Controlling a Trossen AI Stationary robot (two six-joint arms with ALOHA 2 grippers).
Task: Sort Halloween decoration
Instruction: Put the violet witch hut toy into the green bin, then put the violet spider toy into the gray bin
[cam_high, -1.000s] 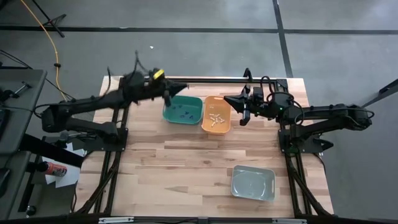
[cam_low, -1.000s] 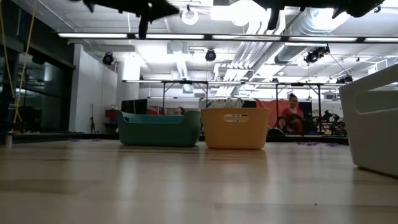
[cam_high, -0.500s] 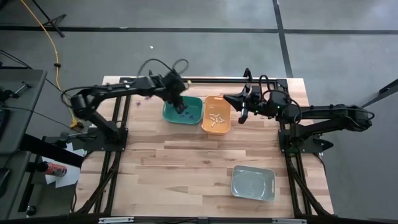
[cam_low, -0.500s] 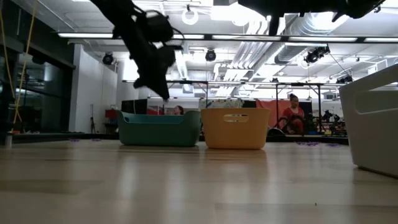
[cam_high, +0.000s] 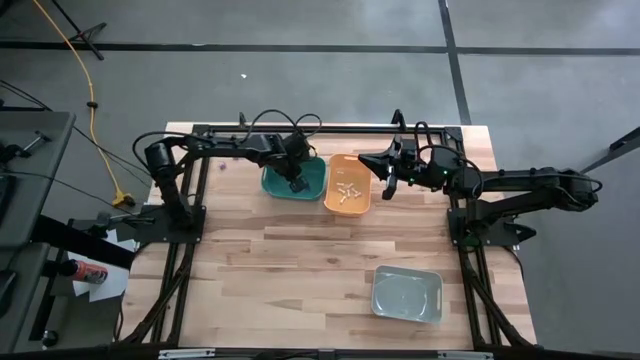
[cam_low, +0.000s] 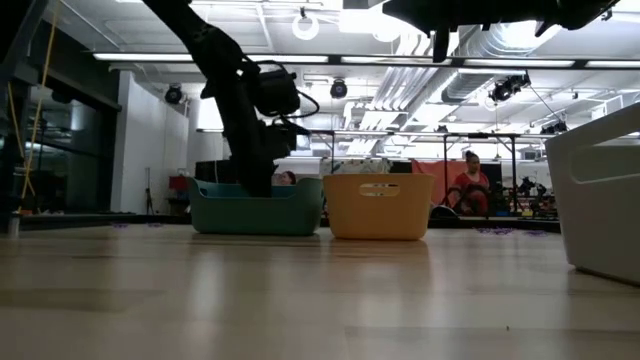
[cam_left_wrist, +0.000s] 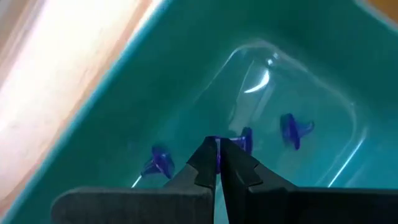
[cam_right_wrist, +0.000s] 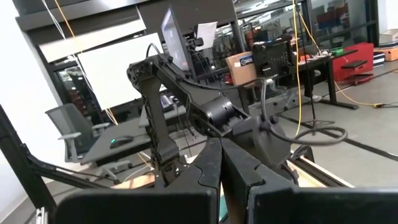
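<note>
The left hand (cam_high: 297, 185) reaches down inside the green bin (cam_high: 312, 188), its two fingers (cam_left_wrist: 202, 163) pressed tight together with a sliver of purple showing at their tips; whether that sliver is a trinket pinched between them or one lying on the bin floor just behind cannot be told. Several purple trinkets (cam_left_wrist: 293, 129) lie on the floor of that bin, one (cam_left_wrist: 155, 162) just beside the fingertips, while the cream trinkets (cam_high: 347, 192) rest in the orange bin (cam_high: 332, 203) touching the green one's side. The right hand (cam_high: 388, 177) hangs above the desk (cam_high: 280, 270) just beside the orange bin's outer edge, its fingers closed on nothing that shows. The grey bin (cam_high: 378, 297) stands well apart, toward the near edge of the desk, and looks empty. With the sorting seemingly close to done, the risks sit mainly with the left arm: if it holds a trinket and lifts without letting go, the piece could be carried back out of its bin; if the closed fingertips drag along the bin floor, they could flick the light pieces around or nudge the green bin against its neighbour. Rising at an angle could also catch the bin wall and tip it, spilling purple pieces toward the cream ones.
</note>
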